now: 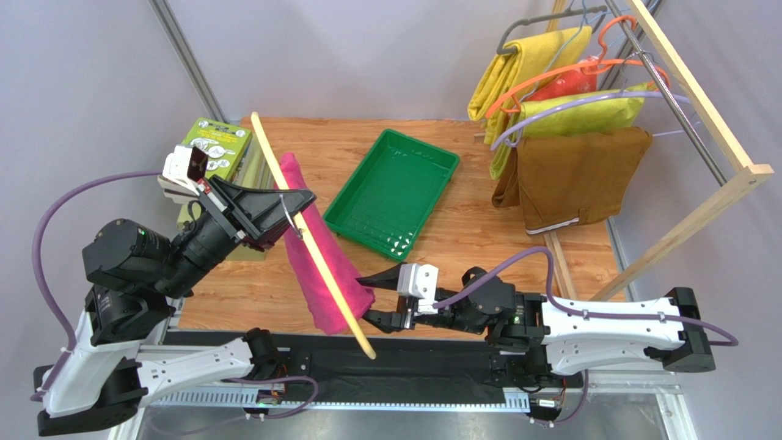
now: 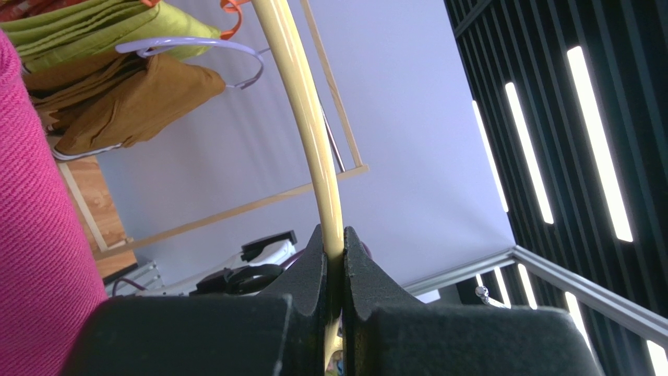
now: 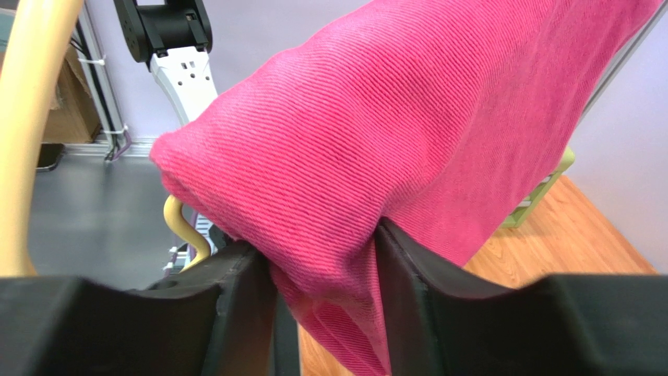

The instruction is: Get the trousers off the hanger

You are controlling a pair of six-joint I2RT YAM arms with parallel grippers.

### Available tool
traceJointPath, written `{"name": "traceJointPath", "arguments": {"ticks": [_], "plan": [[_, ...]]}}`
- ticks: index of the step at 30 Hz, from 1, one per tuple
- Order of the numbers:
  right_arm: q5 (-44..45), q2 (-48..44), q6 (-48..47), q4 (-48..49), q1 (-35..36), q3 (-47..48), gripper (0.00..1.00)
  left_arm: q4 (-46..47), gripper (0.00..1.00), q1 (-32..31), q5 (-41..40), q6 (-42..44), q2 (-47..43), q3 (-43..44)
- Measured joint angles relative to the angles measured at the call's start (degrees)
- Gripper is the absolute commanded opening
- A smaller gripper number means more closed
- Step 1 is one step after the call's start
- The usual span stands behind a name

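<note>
Magenta-pink ribbed fabric: trousers (image 1: pixel 323 252), slung over the cream-yellow plastic hanger (image 1: pixel 341 295), hanging off its bar in a thick fold, raised above the near-left part of the wooden counter (image 1: pixel 477 243). Hanger tilted, laid out diagonally from far-left to near-right, near end out past the counter's front edge.

Left tool (image 1: pixel 292 215) clamped shut on the hanger at about mid-length. Left wrist view: both black fingers (image 2: pixel 306 270) pressed tight on the thin yellow rod, no gap, pink cloth filling the left edge of the shot.

Right tool (image 1: pixel 374 301) low at the near end of the hanger, closing on the lower corner of the trousers. Right wrist view: pink cloth bunched between the two black fingers (image 3: pixel 235 290), touching both (wavy yellow bit of the hanger just peeking out left of the cloth, top bar thick and blurred at far left).

Green tray (image 1: pixel 431 151) flat on the counter, right of the trousers, apart from them. Green printed box (image 1: pixel 218 145) at the far-left corner, behind the left tool.

Wooden rack (image 1: pixel 724 119) at far right. On it: brown garment (image 1: pixel 574 179) under a lilac hanger (image 1: pixel 569 110), olive-green garment (image 1: pixel 597 115), yellow garment (image 1: pixel 519 69), orange hanger (image 1: pixel 551 81). All well apart from both tools.
</note>
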Motion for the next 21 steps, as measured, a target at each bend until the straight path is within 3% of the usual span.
{"name": "traceJointPath", "arguments": {"ticks": [6, 7, 21], "plan": [[2.27, 1.60, 0.44, 1.27, 0.26, 1.22, 0.09, 0.57, 0.00, 0.07, -0.44, 0.22, -0.11, -0.50], [2.97, 1.60, 0.74, 1.40, 0.26, 1.29, 0.00, 0.63, 0.00, 0.09, -0.50, 0.28, -0.28, -0.72], [13.55, 1.62, 8.50, -1.33, 0.33, 3.67, 0.00, -3.10, 0.00, 0.17, -8.24, 2.69, -7.96, -8.41]]}}
